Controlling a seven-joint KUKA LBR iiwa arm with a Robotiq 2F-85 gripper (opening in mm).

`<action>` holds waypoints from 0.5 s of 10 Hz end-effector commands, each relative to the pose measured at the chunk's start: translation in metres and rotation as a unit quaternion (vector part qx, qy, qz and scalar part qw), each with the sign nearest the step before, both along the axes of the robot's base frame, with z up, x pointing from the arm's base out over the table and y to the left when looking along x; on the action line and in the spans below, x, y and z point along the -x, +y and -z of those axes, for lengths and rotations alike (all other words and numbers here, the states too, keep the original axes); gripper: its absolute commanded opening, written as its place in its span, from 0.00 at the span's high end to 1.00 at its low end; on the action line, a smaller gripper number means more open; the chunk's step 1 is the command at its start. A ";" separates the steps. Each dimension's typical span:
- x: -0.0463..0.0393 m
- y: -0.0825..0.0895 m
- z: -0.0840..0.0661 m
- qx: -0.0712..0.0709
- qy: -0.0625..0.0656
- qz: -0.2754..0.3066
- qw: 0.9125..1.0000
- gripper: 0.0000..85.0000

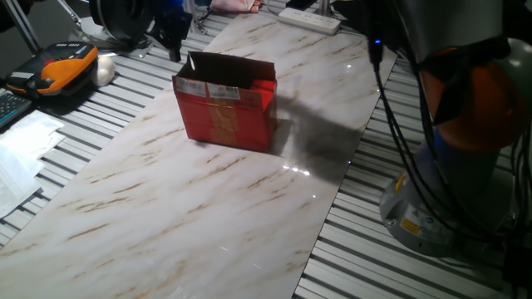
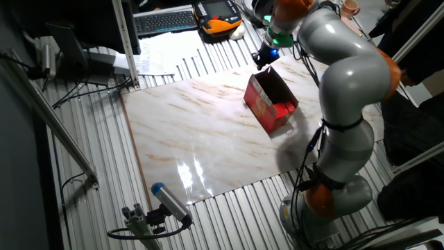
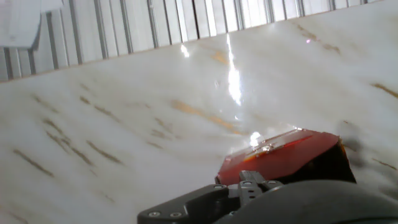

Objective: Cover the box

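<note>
The red box [image 1: 226, 116] stands open on the marble board [image 1: 166, 216], with one brown flap [image 1: 237, 68] upright along its far edge. White labels sit near its top edge. It also shows in the other fixed view [image 2: 269, 105] and at the bottom of the hand view [image 3: 280, 158]. My gripper [image 1: 174, 40] hangs just behind the box's far left corner, close to the flap; in the other fixed view it [image 2: 266, 58] is above the flap's top edge. It holds nothing that I can see. Its fingers are dark and small, so their gap is unreadable.
A white power strip [image 1: 309, 20] lies at the board's far end. An orange and black device [image 1: 62, 66], a white lump [image 1: 104, 71] and papers [image 1: 25, 145] lie to the left. The robot base [image 1: 428, 208] stands on the right. A keyboard [image 2: 165, 21] lies to the left of the board.
</note>
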State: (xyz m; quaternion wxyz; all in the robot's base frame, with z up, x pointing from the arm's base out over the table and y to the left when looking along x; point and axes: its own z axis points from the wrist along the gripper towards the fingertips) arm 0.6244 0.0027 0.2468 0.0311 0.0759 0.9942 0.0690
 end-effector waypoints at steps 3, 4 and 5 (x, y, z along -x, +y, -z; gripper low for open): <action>-0.0049 -0.001 0.007 0.004 0.004 0.014 1.000 1.00; -0.0067 -0.002 0.010 0.002 0.004 0.015 1.000 1.00; -0.0082 -0.003 0.012 0.001 0.004 0.017 1.000 1.00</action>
